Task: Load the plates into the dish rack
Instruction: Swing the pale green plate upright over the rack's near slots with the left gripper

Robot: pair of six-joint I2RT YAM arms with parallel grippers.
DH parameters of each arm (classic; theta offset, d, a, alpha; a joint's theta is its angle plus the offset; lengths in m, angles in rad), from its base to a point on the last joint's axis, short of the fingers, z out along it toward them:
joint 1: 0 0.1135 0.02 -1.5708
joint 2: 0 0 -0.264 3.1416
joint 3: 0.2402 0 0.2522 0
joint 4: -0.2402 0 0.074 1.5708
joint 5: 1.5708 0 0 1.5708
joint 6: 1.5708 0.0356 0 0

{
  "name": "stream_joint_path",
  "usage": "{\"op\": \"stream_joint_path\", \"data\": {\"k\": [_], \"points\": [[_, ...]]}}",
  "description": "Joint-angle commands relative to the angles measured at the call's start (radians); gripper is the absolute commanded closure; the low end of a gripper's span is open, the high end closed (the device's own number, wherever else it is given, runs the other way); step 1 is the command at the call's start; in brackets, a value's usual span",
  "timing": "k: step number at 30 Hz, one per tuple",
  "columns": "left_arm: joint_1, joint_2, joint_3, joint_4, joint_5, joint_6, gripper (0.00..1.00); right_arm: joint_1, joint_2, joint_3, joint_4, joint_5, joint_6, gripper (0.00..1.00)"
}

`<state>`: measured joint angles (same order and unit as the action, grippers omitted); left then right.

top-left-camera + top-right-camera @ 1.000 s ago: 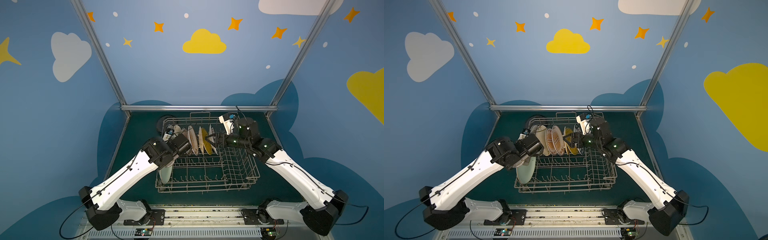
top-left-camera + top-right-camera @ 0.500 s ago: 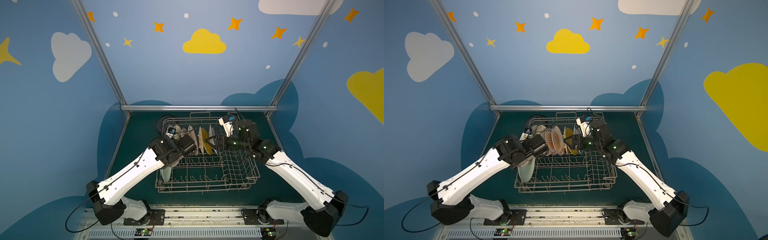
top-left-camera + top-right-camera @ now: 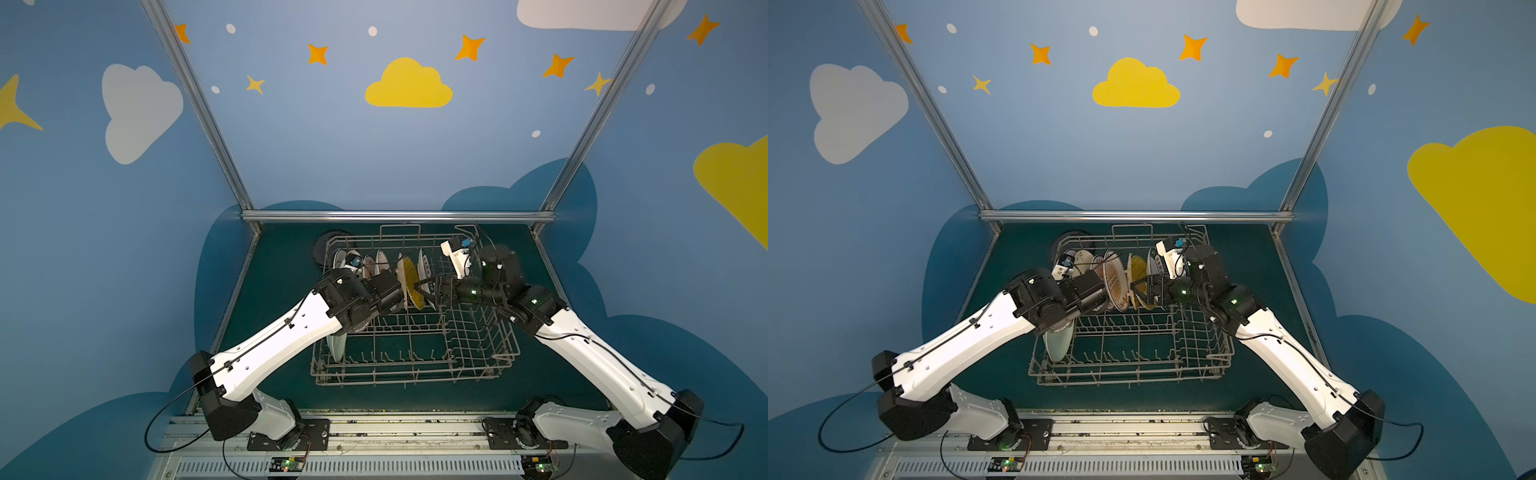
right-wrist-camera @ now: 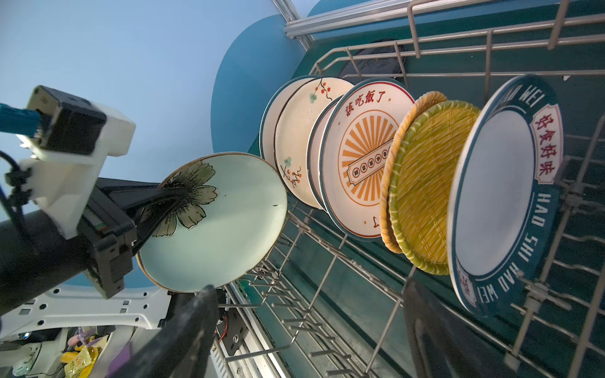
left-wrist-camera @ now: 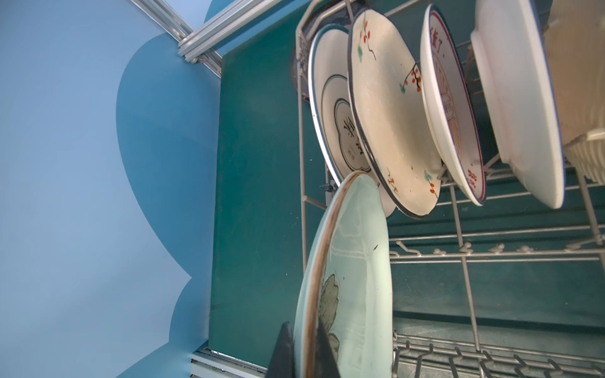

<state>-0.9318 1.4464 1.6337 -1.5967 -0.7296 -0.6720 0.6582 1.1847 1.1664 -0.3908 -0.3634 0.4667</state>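
Observation:
The grey wire dish rack stands mid-table. My left gripper is shut on the rim of a pale green floral plate. It holds the plate on edge just inside the rack's left end, near the front tines. Several plates stand in the back row, among them a sunburst plate, a yellow woven one and a dark lettered-rim one. My right gripper hangs open and empty over the rack beside the woven plate.
A black plate lies on the green table behind the rack's far left corner. The rack's front rows of tines hold nothing but the green plate. Blue walls and metal posts close the space.
My left arm has swung right and carried the green plate a little further into the rack's left end. The right arm has barely shifted.

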Motion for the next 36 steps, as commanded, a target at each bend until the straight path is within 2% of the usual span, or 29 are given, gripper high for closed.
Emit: {"op": "stream_joint_path", "data": {"k": [1, 15, 20, 28, 36], "points": [[0.0, -0.054, 0.014, -0.192, -0.053, -0.087, 0.96, -0.007, -0.027, -0.012, 0.023, -0.015, -0.007, 0.14], [0.038, -0.073, -0.086, -0.19, -0.076, -0.096, 0.96, -0.009, -0.039, -0.046, 0.048, -0.024, 0.019, 0.14], [0.05, -0.093, -0.074, -0.19, -0.104, -0.072, 0.96, -0.009, -0.042, -0.053, 0.053, -0.023, 0.023, 0.14], [0.053, -0.099, -0.027, -0.191, -0.168, 0.042, 0.96, -0.008, -0.036, -0.061, 0.063, -0.025, 0.034, 0.14], [0.055, -0.073, -0.027, -0.19, -0.191, 0.049, 0.96, -0.006, -0.039, -0.068, 0.068, -0.018, 0.043, 0.14]]}}
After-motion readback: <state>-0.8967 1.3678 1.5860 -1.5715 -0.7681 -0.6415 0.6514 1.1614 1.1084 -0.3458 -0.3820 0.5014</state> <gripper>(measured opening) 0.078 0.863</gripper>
